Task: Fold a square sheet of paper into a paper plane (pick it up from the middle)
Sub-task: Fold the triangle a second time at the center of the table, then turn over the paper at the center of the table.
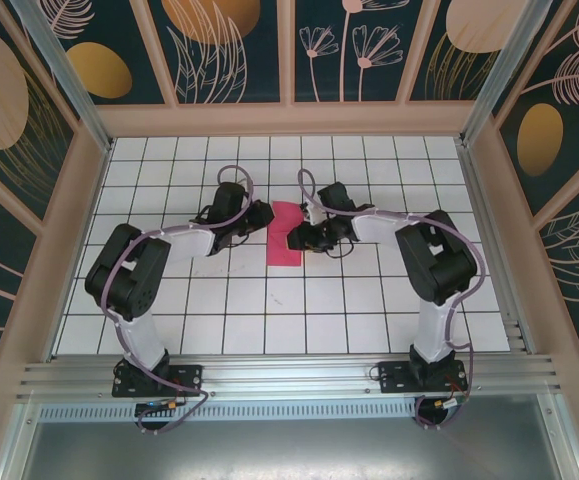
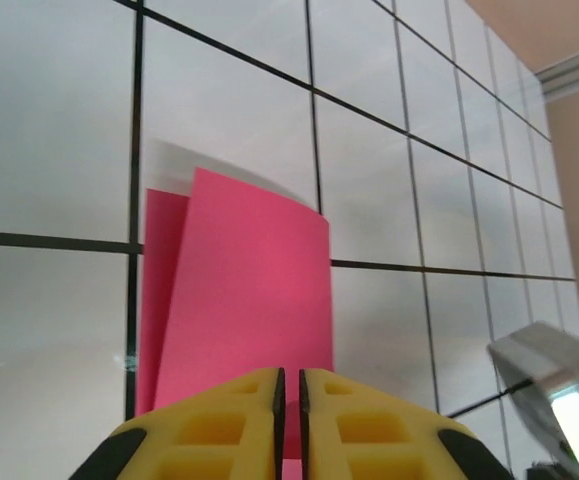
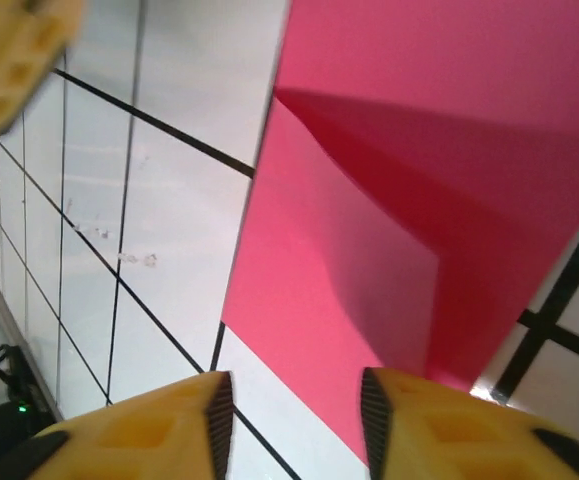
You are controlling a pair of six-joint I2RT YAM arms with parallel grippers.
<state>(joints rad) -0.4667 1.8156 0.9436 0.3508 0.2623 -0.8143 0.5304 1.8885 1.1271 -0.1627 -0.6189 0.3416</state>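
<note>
Top view, sheet: the square sheet of paper (image 1: 287,245) lies mid-table on the white tiled table (image 1: 219,330). It is folded down to a narrow pink strip, with its long axis running near to far.
Top view, my arms: my left gripper (image 1: 262,213) sits at the strip's far-left corner. My right gripper (image 1: 302,238) cuts in over its right edge, about halfway along.
Top view, who's closer: both are right on it, and the sheet lies between my two hands. The right gripper overlaps more of the paper.
Left wrist, fingers: on my left gripper (image 2: 289,395) the yellow pads are drawn almost together, with a hairline slit between them and pink showing in the slit.
Left wrist, grip: I cannot tell whether I am pinching the paper or only hanging over it.
Left wrist, sheet: the paper (image 2: 249,300) runs straight ahead from my fingertips, with one flap lifted a little off the layer under it.
Right wrist, fingers: my right gripper (image 3: 294,420) has its pads well apart and nothing between them.
Right wrist, sheet: the pink paper (image 3: 389,200) is ahead and to the right. Its edge reaches my right-hand pad, and a diagonal crease crosses it.
Judgement: the next fold turns on that long axis, and my right hand looks better placed to work the edge.
</note>
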